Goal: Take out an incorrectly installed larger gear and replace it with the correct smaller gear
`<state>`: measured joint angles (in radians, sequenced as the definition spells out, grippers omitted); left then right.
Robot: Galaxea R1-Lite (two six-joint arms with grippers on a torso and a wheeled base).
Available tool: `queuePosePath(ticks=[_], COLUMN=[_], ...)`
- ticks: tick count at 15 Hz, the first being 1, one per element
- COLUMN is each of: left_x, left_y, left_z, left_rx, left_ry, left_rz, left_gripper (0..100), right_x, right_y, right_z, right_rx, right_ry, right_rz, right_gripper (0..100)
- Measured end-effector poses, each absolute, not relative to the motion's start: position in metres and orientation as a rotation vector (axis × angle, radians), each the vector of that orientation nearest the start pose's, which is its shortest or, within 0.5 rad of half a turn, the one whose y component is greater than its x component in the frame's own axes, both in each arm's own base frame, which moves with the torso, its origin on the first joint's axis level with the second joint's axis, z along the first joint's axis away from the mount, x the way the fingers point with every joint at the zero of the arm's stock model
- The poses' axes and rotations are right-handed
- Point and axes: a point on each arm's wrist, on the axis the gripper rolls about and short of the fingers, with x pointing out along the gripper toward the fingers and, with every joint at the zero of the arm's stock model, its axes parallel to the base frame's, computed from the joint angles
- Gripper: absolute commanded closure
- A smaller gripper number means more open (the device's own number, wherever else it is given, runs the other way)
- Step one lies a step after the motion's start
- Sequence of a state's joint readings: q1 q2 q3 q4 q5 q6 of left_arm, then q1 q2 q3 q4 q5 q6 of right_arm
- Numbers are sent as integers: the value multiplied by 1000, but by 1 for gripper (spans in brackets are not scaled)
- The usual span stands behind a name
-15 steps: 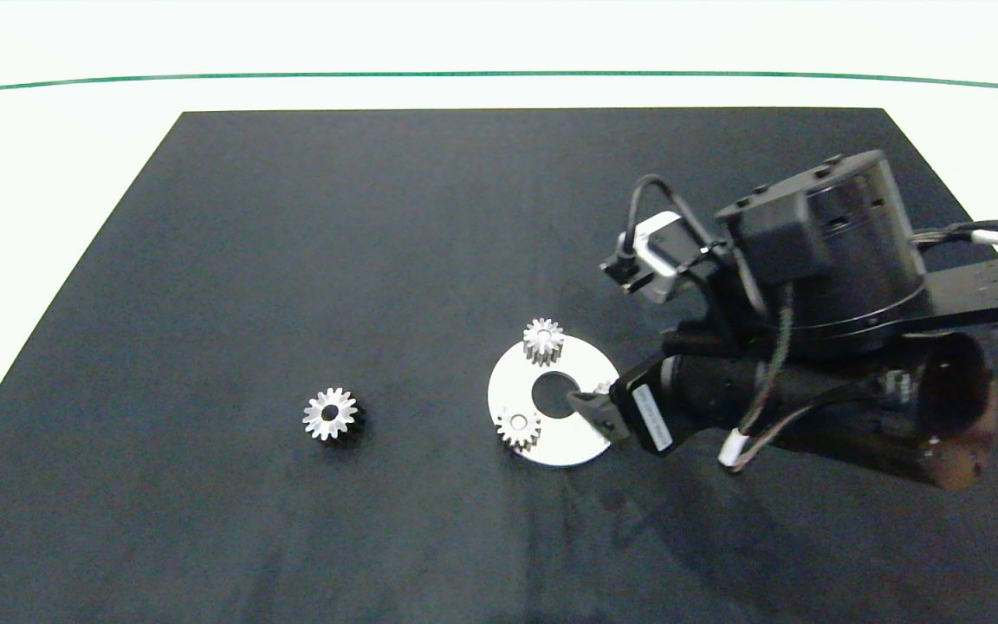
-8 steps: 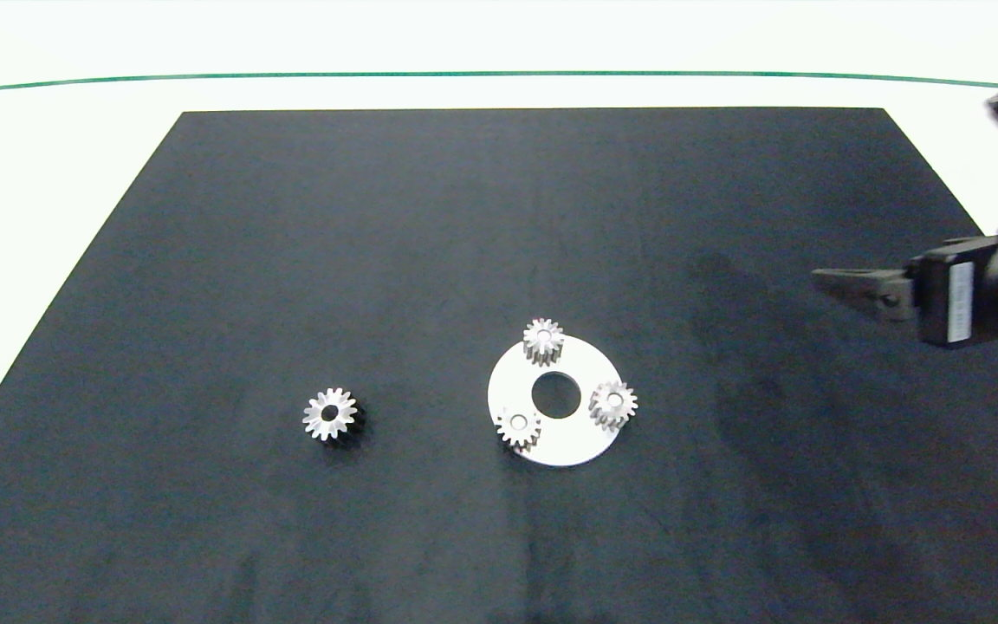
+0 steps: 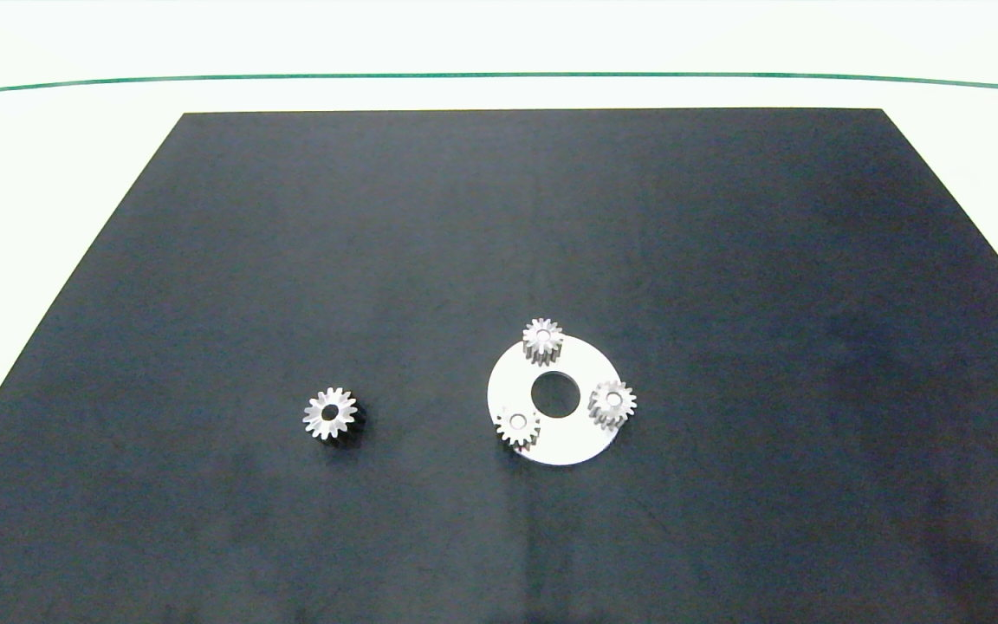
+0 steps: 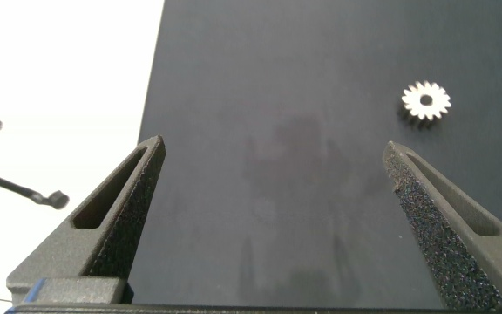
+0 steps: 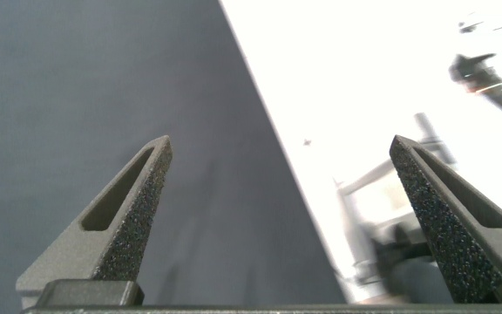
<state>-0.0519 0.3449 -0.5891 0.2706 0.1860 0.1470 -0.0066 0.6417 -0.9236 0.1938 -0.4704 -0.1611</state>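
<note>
One black mat [image 3: 499, 260] carries one white disc [image 3: 561, 444] near its middle bearing three small gears, the smaller gear [image 3: 612, 404] included; one larger gear [image 3: 331, 413] lies left, apart; left gripper [image 4: 273, 153] and right gripper [image 5: 281, 148] gape wide, empty.

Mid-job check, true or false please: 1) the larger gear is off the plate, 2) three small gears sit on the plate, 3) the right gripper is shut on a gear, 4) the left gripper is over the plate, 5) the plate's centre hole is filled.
1) True: the larger gear lies alone on the black mat.
2) True: all three sit on the round plate, including the smaller gear.
3) False: the right gripper is open and empty.
4) False: the left gripper, open, is over bare mat.
5) False: the hole is empty.
</note>
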Motion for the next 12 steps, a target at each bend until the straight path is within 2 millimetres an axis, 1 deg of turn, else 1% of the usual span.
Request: queuePosePath(ticks=[3,6,7,9,10,12], left_x=[-44,-58,-63,-73,-76,-80], left_y=[5,5,5,5,5,5], left_z=[204,192,187,175,169,165], left_rx=[144,140,140,141,139,119], left_ry=[-19,-69,-72,-61,-58,-78], left_rz=[171,185,186,204,215,223], left_gripper=[0,0,0,0,0,0], right_x=[-56,-99,-110,-128,-133,-136], right_y=[-6,1,3,6,7,8], right_z=[287,260,252,247,246,242], right_rx=[-210,-254,-251,-228,-222,-204], right_ry=[-133,-175,-188,-246,-266,-281], right_rz=[-565,-617,-635,-685,-695,-696], right_gripper=[0,0,0,0,0,0])
